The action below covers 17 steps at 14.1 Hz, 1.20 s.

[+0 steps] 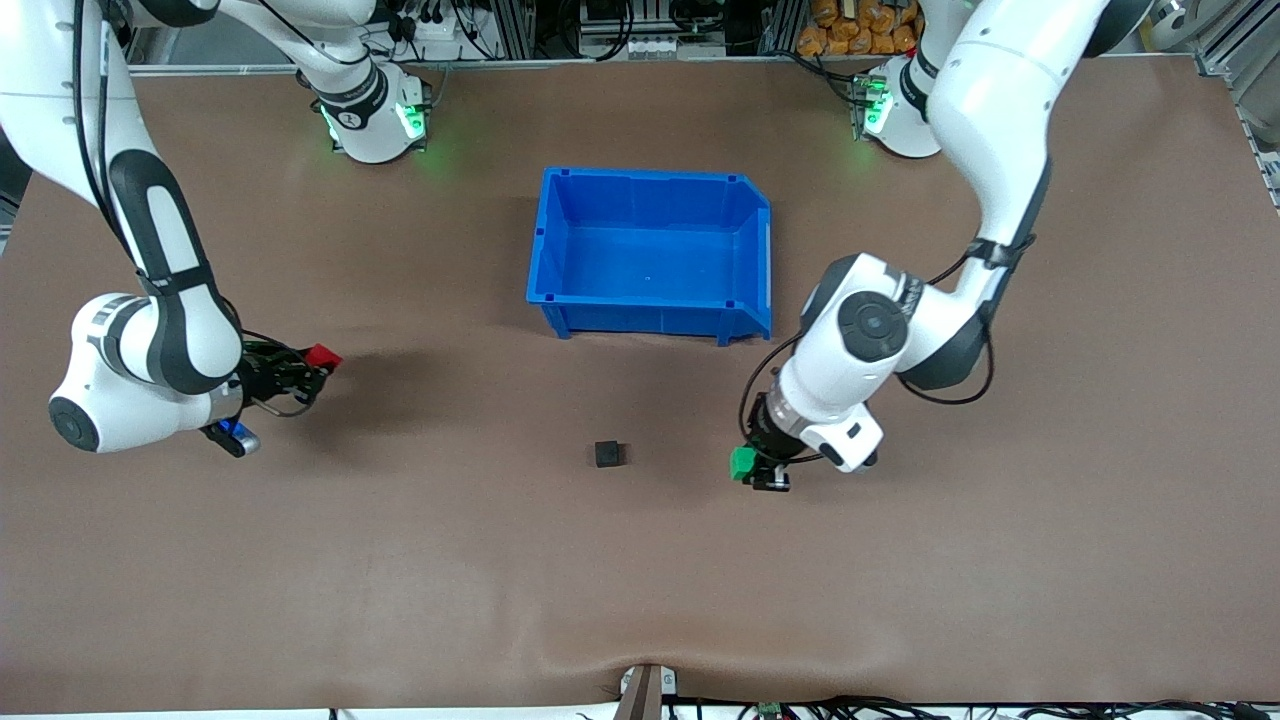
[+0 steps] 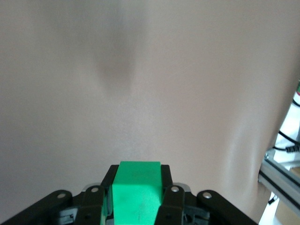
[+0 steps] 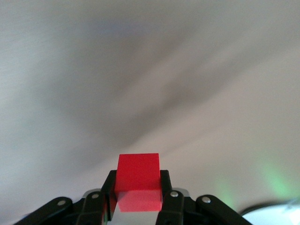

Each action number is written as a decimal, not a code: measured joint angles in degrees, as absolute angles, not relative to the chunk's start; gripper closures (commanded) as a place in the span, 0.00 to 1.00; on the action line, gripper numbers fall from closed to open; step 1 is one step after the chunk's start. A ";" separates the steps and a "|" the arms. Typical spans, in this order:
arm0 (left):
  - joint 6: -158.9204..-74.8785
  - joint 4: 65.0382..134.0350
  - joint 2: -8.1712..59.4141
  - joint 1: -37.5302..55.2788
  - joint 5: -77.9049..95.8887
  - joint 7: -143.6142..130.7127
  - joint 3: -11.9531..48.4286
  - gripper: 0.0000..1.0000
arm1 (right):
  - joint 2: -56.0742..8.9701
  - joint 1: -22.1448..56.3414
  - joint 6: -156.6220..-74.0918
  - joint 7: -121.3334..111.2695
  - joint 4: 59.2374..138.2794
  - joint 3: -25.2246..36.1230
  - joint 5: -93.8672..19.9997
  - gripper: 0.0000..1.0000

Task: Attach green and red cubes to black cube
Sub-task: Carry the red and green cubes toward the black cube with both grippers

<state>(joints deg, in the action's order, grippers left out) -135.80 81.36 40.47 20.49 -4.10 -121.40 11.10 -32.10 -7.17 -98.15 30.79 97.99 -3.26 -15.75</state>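
Both clamped: left gripper (image 1: 752, 470) green cube (image 1: 741, 463), right gripper (image 1: 312, 368) red cube (image 1: 322, 355).

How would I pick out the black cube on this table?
Find the blue bin at the table's middle. Nearer the front camera than it, the black cube sits alone on the brown table. Unlike the red and green cubes, no gripper holds it.

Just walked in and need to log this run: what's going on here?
The left hand grips a small green cube; the right hand grips a small red cube. The small matte black cube sits alone on the brown table, nearer the camera than the empty blue plastic bin. Nothing is attached yet.
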 measured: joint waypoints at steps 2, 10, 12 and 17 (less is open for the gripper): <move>-135.79 77.75 43.54 24.33 -4.10 -125.49 7.63 1.00 | -31.78 -6.85 -98.54 42.11 96.15 -6.91 -20.56 1.00; -137.50 69.15 53.46 31.24 -3.75 -134.26 5.40 1.00 | -37.01 0.14 -126.08 70.93 95.00 -15.65 -30.43 1.00; -138.94 68.98 54.68 32.59 -3.60 -135.24 5.35 1.00 | -40.83 4.35 -134.90 73.69 93.88 -16.15 -32.78 1.00; -139.45 68.86 55.88 33.22 -3.53 -133.94 5.24 1.00 | -50.26 12.40 -141.43 81.50 84.86 -15.74 -33.15 1.00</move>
<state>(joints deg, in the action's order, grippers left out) -139.45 68.86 55.88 33.22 -3.53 -133.94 5.24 -50.26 12.40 -141.43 81.50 84.86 -15.74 -33.15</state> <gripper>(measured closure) 0.599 0.604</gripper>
